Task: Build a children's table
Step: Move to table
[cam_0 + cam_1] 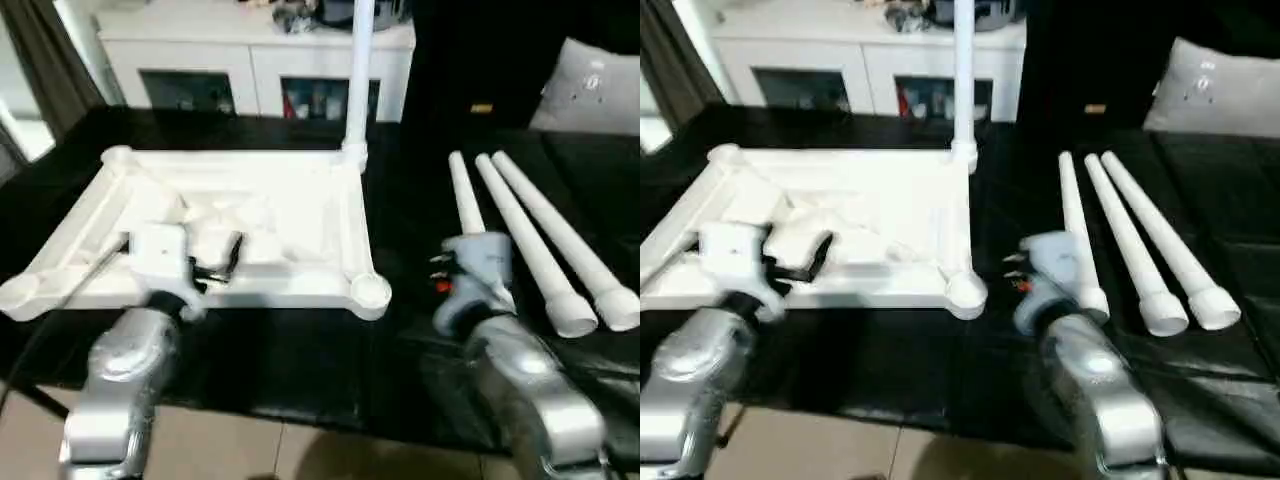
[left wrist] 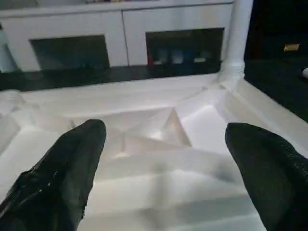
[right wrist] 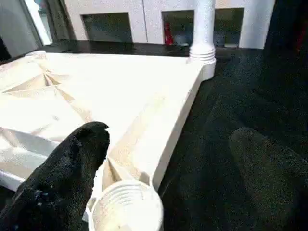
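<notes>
You are hovering both grippers wide and empty: left gripper (image 2: pixel 163 163) over the upturned tabletop (image 1: pixel 300 200), right gripper (image 3: pixel 168 168) beside its near socket (image 3: pixel 126 208). One leg (image 1: pixel 360 70) is standing seated; three legs (image 1: pixel 540 240) are lying alongside. Risk: reaching rightward may be nudging them rolling.

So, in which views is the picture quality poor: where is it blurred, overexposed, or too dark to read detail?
Left eye view: soft overall; the white tabletop is washed out, ribs barely readable, and the dark surface around it loses detail. Right wrist view: the near corner socket and the gripper's black fingers are out of focus, the standing leg sharper. Left wrist view: fingers blurred, ribs pale but legible.
</notes>
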You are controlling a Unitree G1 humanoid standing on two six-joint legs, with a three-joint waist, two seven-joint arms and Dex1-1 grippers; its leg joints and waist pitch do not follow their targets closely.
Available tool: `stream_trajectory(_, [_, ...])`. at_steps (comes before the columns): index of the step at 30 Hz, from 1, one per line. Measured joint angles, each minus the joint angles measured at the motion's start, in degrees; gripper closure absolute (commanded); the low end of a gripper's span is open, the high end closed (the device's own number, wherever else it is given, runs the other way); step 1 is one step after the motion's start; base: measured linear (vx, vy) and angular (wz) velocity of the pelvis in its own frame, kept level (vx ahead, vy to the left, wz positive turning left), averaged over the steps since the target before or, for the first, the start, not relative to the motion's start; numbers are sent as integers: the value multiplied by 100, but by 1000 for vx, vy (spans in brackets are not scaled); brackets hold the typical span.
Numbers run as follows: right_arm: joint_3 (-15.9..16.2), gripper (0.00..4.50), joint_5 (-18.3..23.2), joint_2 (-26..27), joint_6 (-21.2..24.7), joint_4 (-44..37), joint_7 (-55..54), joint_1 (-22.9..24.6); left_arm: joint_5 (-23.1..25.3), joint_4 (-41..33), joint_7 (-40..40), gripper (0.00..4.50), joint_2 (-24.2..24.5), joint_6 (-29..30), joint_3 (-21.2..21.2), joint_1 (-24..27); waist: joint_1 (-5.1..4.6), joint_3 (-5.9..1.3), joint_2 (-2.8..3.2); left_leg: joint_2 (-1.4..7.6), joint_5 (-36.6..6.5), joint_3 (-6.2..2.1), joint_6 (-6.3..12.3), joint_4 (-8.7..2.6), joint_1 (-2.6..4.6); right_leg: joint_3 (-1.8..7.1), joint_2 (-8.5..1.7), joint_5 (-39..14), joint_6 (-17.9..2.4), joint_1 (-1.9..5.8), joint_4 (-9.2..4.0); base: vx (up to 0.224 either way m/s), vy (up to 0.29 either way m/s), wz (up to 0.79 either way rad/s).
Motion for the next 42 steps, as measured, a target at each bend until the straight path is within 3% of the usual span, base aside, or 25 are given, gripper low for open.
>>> stream_trajectory(1, [-3,0,-6,-10,-9,3,1,0,0,-4,-2,3,7,-1,0,-6,20,29,-89,-70,-3,70,-7,-28,62,89,-21,55,19,-47,-214,0,0,0])
stream_trajectory(2, [-14,0,-9,-44,-18,20,2,6,1,9,-4,3,-15,-2,-21,-8,55,65,-223,-163,-22,106,-33,-19,104,185,-70,318,-29,-10,-366,22,-63,2])
stream_trajectory(3, [-45,0,-15,-74,-18,66,0,31,0,26,-11,3,-65,9,-107,13,107,94,-261,-158,-77,119,70,-5,131,216,-42,310,-51,34,-413,32,-87,-4])
stream_trajectory(4, [-88,0,-26,-134,-17,85,-1,31,-3,15,-41,3,-72,8,-221,3,172,97,-203,-139,-172,78,228,173,104,224,1,324,-82,117,-500,32,-87,-4])
stream_trajectory(5, [-143,0,-53,-146,-23,84,-10,19,-4,1,-68,3,-65,6,-238,-3,188,94,-187,-131,-155,31,198,278,55,222,15,325,-84,159,-526,34,-55,-12])
stream_trajectory(6, [-152,0,-109,-150,-25,84,-23,0,-9,-6,-89,3,-17,20,-237,-4,205,72,-146,-75,-98,-8,105,138,35,207,38,325,-87,196,-553,0,0,0])
stream_trajectory(7, [-146,0,-142,-148,-25,86,-39,-42,-30,-20,-139,3,39,65,-235,-7,210,40,-65,37,87,-16,-82,-80,20,171,101,328,-89,199,-574,0,0,0])
stream_trajectory(8, [-140,0,-165,-145,-24,101,-64,-69,-50,-30,-187,3,91,127,-230,-7,207,15,2,69,134,0,-231,-82,13,145,102,348,-109,197,-580,59,40,-3])
stream_trajectory(10, [-76,0,-164,-96,15,158,-132,-225,-111,-30,-376,3,244,237,-237,-6,194,16,-19,70,157,0,-246,-83,-46,142,99,428,-91,142,-675,74,76,-2])
stream_trajectory(12, [-144,0,-148,43,121,283,-288,-455,-192,-27,-588,3,300,262,-251,-8,217,12,-21,52,166,9,-239,-58,-119,141,78,480,-63,85,-688,30,60,1])
stream_trajectory(14, [-241,0,-133,139,227,365,-431,-568,-277,-27,-760,3,368,262,-308,-20,229,16,-20,36,171,14,-230,-58,-146,139,55,485,-55,65,-692,5,28,1])
stream_trajectory(18, [-354,0,-161,183,843,712,-616,-971,-488,-46,-1242,3,664,414,-513,-150,196,34,6,32,178,28,-281,-85,-127,146,41,504,-64,70,-690,-14,-2,0])
stream_trajectory(22, [-199,0,-243,11,1263,1181,-594,-1460,-624,-102,-1770,3,965,635,-722,-181,148,62,-12,37,264,77,-303,-216,-46,160,30,532,-100,81,-680,-28,-9,0])
stream_trajectory(27, [-302,0,-443,-9,1868,1823,-892,-2243,-870,-257,-2295,3,1247,835,-898,-308,149,69,-22,91,374,144,-317,-325,-43,133,31,547,-128,55,-680,0,0,0])
stream_trajectory(32, [-650,0,-435,-50,2414,2238,-1137,-2697,-1012,-359,-2538,3,1444,985,-909,-420,189,69,-22,102,381,157,-323,-329,-65,120,30,551,-134,22,-685,0,0,0])
stream_trajectory(42, [-1185,0,-413,-465,3218,2324,-1210,-2870,-946,-363,-2700,3,1570,873,-1146,-368,206,71,-23,104,380,164,-322,-329,-64,121,29,550,-136,24,-688,0,0,0])
